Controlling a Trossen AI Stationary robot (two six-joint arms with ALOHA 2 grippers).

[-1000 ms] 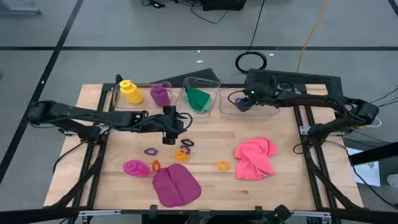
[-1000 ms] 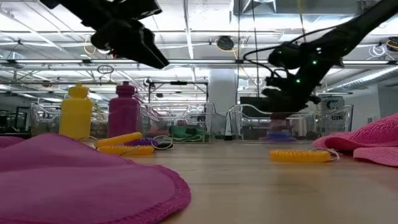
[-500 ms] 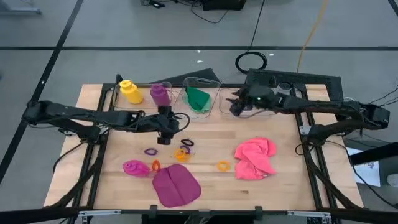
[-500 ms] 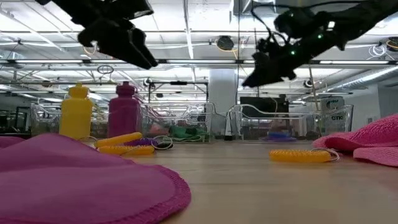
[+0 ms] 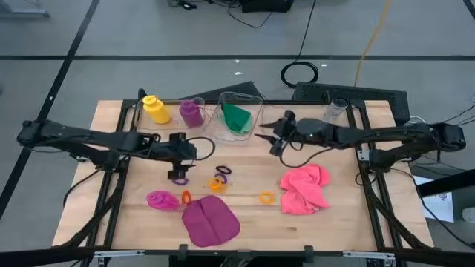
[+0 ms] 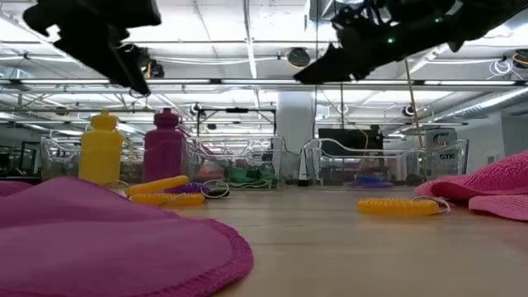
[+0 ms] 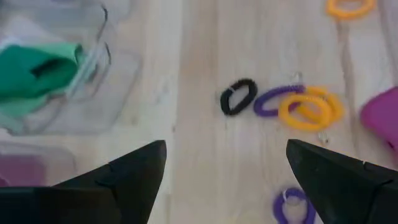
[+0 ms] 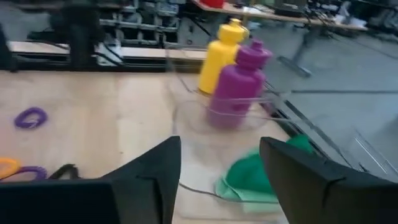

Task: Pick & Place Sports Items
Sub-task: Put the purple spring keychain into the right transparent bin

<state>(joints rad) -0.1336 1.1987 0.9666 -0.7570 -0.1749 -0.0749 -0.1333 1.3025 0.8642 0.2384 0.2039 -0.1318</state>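
Table: we see the light wooden table (image 5: 326, 222) with most of the sports items loose on its boards; clear plastic bins (image 5: 237, 100) stand along the far edge.
Cloths: we count three. The soft magenta cloth (image 5: 210, 221) lies near the front edge and the crumpled pink cloth (image 5: 304, 188) on the right half, both unsorted. The soft green cloth (image 5: 237, 117) sits inside a middle bin, so we judge it done.
Bottles: the small yellow plastic bottle (image 5: 155, 108) and the purple plastic bottle (image 5: 191, 112) stand upright at the far left by the bins; whether they are inside one we cannot tell. The magenta bottle (image 5: 160, 200) lies on its side near the magenta cloth.
Rings: tiny coiled rings are scattered mid-table, among them a purple ring (image 5: 179, 179), a cluster of orange, yellow and purple rings (image 5: 220, 176), and a lone orange ring (image 5: 267, 197).
Left pincer (image 5: 179, 165): fingers wide apart, nothing between them, hovering above the purple ring.
Right pincer (image 5: 272, 139): jaws apart and empty in its wrist view, held high beside the green cloth's bin.
Progress: early, in our judgement; two cloths, one bottle and the rings remain.
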